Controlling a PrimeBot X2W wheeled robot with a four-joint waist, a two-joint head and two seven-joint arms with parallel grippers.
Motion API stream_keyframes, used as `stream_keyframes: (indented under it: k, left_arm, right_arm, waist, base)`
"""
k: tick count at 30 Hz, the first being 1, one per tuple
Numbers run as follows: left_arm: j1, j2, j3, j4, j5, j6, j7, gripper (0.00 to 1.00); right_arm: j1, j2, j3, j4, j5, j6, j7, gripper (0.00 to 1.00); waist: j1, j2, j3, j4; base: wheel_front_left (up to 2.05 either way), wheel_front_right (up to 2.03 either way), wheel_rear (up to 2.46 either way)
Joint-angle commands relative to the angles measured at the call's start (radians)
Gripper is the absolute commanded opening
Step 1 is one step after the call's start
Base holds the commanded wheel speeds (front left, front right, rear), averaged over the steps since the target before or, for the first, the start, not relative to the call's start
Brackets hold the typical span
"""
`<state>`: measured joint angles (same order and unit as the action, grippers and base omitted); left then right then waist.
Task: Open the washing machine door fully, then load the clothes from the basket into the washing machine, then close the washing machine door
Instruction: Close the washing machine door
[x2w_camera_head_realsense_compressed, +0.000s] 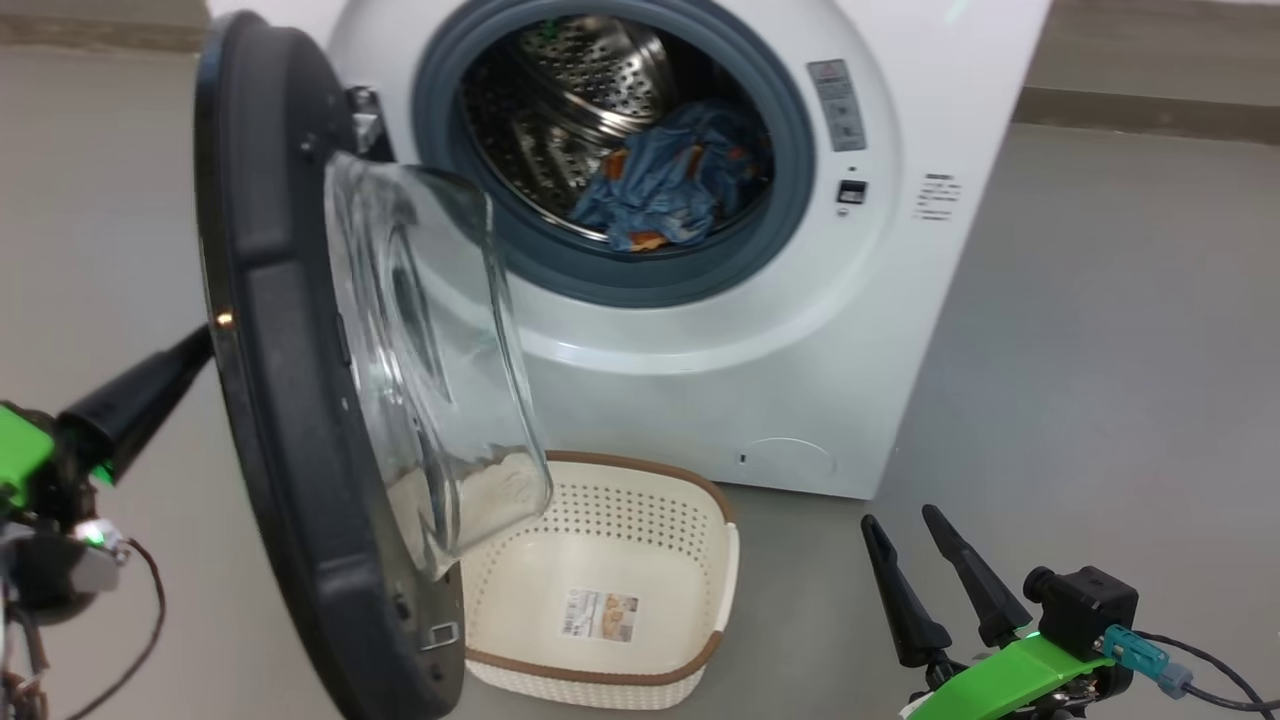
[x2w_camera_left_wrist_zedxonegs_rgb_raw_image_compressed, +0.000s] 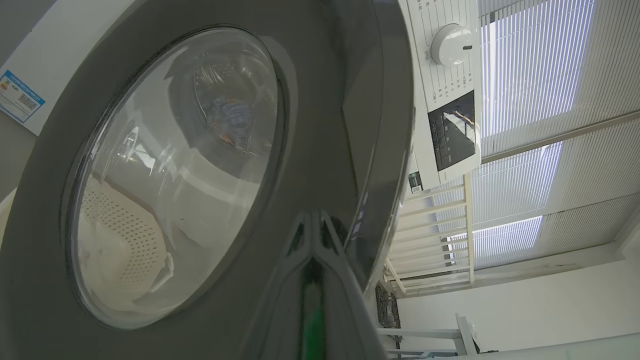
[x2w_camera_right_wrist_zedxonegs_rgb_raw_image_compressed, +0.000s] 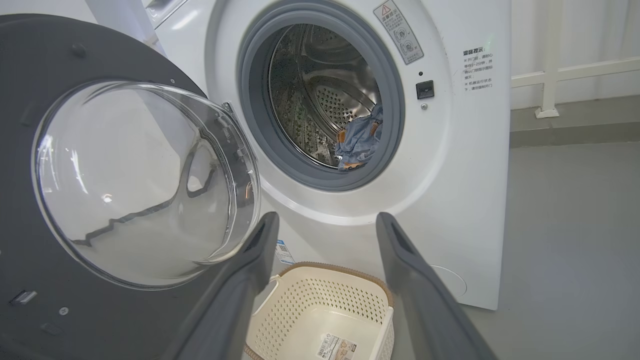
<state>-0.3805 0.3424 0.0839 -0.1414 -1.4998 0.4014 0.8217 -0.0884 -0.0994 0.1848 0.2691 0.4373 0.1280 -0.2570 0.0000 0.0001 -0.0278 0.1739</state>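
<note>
Half-open washing machine door (x2w_camera_head_realsense_compressed: 270, 400) masking left side of basket (x2w_camera_head_realsense_compressed: 610, 500); clothes (x2w_camera_head_realsense_compressed: 665, 190) far inside drum (x2w_camera_head_realsense_compressed: 580, 90); left gripper (x2w_camera_head_realsense_compressed: 190, 355) closed, partly hidden behind door; right gripper (x2w_camera_head_realsense_compressed: 900, 516) spread, empty.

left claw (x2w_camera_head_realsense_compressed: 193, 356) tips: behind washing machine door (x2w_camera_head_realsense_compressed: 268, 330) | basket (x2w_camera_head_realsense_compressed: 662, 470): left edge hidden
</note>
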Motion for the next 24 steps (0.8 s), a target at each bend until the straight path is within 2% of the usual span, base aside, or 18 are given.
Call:
stream_keyframes:
  k: [1, 9, 24]
  left_arm:
    - [-0.017, 0.02, 0.02, -0.038, -0.015, 0.005, 0.011, 0.0]
    - [-0.003, -0.026, 0.02, -0.061, -0.032, 0.021, -0.002, 0.0]
    - [-0.055, -0.087, 0.018, -0.038, -0.006, -0.006, -0.08, 0.0]
  right_arm:
    - [-0.019, -0.005, 0.026, -0.026, 0.004, 0.003, -0.005, 1.0]
    - [-0.017, -0.008, 0.025, -0.03, -0.001, 0.003, -0.005, 1.0]
    - [-0.026, -0.009, 0.026, -0.041, -0.012, 0.003, -0.005, 1.0]
  waist:
    - [0.0, -0.0001, 0.005, -0.035]
    - [0.0, -0.0001, 0.012, -0.134]
    - [0.0, -0.0001, 0.036, -0.307]
  base:
    - [0.0, 0.0, 0.0]
    - [0.0, 0.0, 0.0]
    - [0.0, 0.0, 0.0]
